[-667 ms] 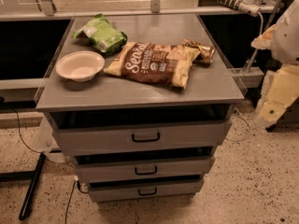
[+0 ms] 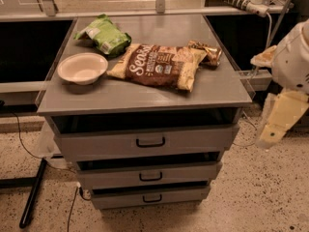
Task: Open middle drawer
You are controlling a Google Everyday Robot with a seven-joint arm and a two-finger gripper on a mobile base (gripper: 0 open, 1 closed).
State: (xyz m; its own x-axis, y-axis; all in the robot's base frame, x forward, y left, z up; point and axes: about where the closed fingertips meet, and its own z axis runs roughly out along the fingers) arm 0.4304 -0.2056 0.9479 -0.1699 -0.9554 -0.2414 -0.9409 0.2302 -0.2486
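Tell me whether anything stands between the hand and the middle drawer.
Nothing visible does. The hand hangs to the right of the cabinet, apart from it, and the middle drawer faces only floor. The bowl and bags lie on top, out of the way.

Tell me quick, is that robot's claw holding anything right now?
Gripper: hangs right of the cabinet, apart from the middle drawer; nothing visibly held; fully open.
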